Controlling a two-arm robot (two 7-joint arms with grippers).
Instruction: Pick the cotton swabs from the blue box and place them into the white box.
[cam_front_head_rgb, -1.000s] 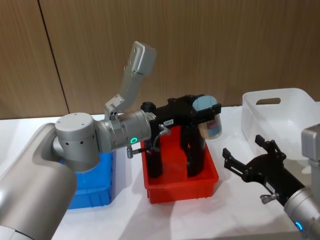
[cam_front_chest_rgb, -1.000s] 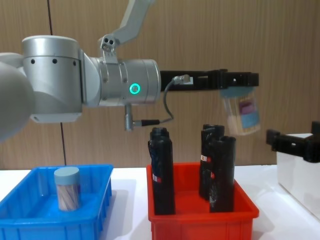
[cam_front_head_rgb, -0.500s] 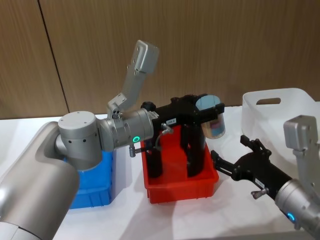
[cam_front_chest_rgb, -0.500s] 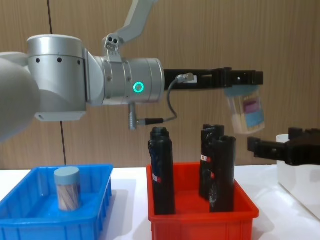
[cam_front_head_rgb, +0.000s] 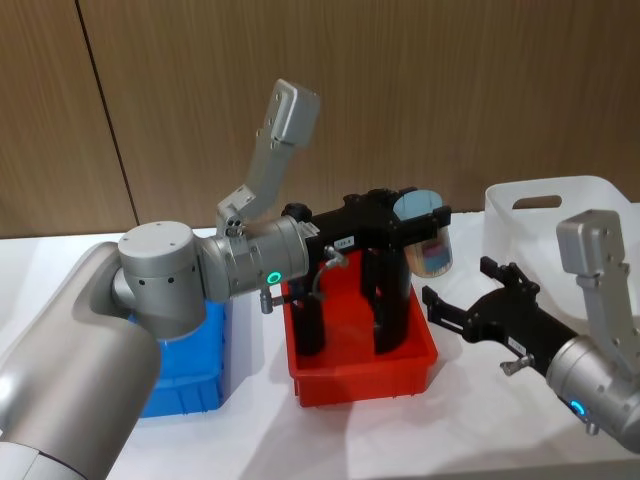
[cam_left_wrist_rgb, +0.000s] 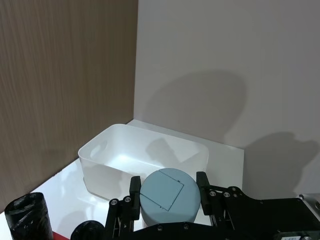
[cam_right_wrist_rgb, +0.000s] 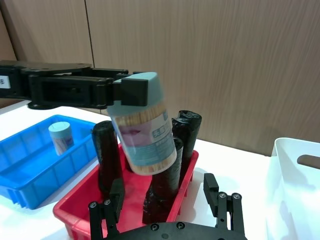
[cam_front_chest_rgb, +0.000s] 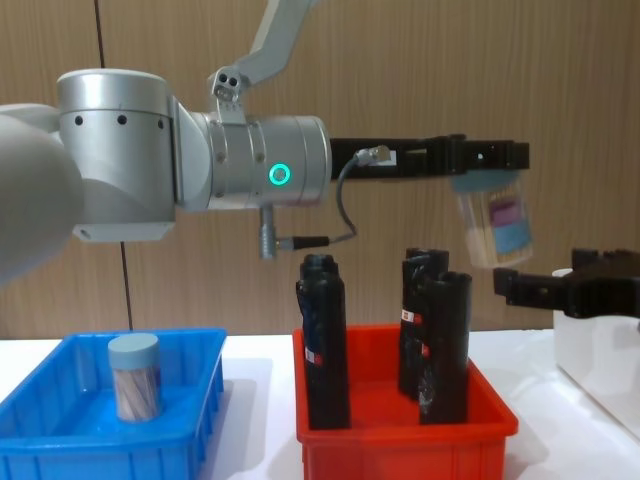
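Chest view: left gripper (cam_front_chest_rgb: 489, 160) is clamped on the pale grey-blue lid of a small clear cylindrical jar of cotton swabs (cam_front_chest_rgb: 496, 230). The jar hangs tilted under the jaws, high above the right end of the red plastic bin (cam_front_chest_rgb: 400, 447) and clear of the tall black tubes (cam_front_chest_rgb: 324, 340) standing in it. It's not over the white translucent rectangular box (cam_front_chest_rgb: 601, 362) yet. A second swab jar (cam_front_chest_rgb: 134, 376) stands upright in the shallow bright blue plastic box (cam_front_chest_rgb: 55, 442).

Right gripper (cam_front_head_rgb: 461, 286) is spread wide and holds nothing. It sits just below and beside the hanging jar on the white-box side, not touching it.

My read: this looks like a handoff lining up, or the right arm is just in the carry path. I can't tell which.

- If it's a handoff, the right jaws should close on the clear body below the lid, square to the jar's tilt. The left should let go only once that grip is firm.
- The lid-only hold is the weak point, because a nudge could swing the jar or pop it loose over the red bin.
- If the left arm carries on alone, keep the height and clear the right fingers first. Lower inside the white walls before opening.
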